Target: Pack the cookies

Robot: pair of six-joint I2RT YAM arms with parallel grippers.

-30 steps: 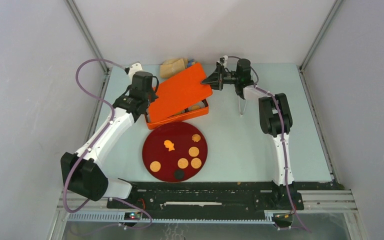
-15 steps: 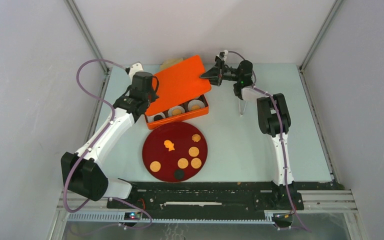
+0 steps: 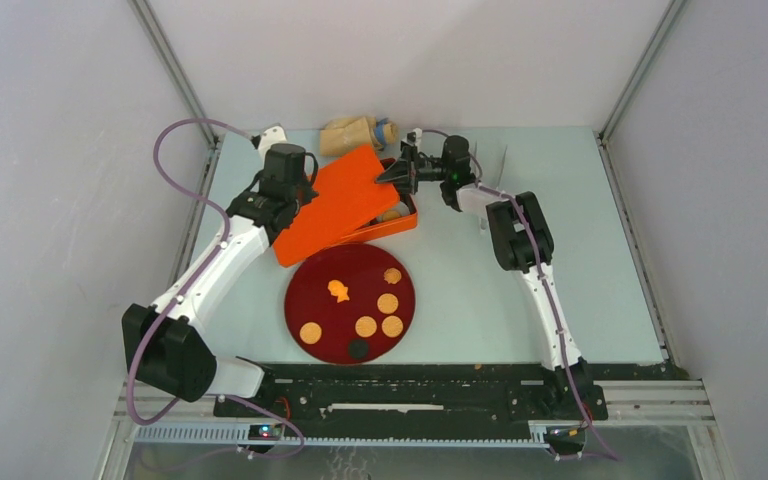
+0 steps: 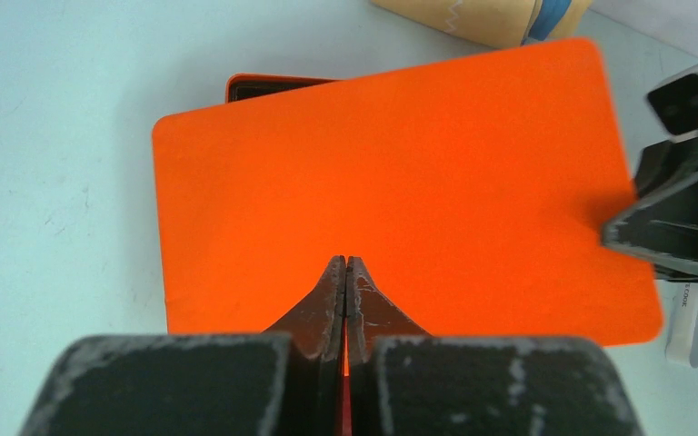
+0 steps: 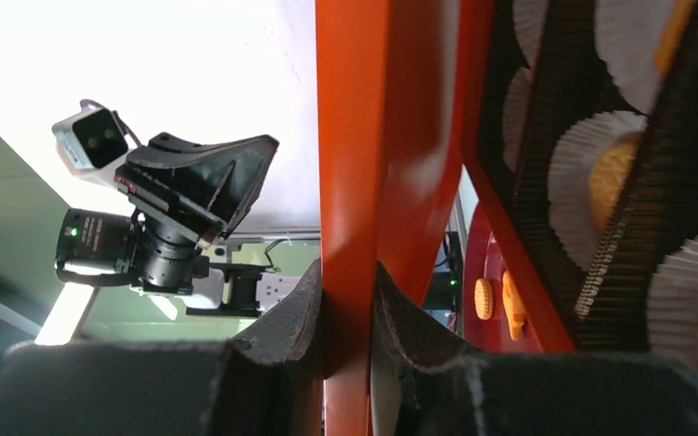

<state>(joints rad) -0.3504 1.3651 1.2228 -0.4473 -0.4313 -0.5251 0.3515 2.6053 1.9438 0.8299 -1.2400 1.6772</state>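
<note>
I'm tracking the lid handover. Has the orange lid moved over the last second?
Yes. The lid has shifted left and toward the near edge of the table. Its near corner now sits close to the rim of the plate, which has not moved.

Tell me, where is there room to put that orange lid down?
The widest bare table lies between the plate and the right arm; more lies beyond that arm. Crowded: the far left, where lid, box and tan packet bunch together.
</note>
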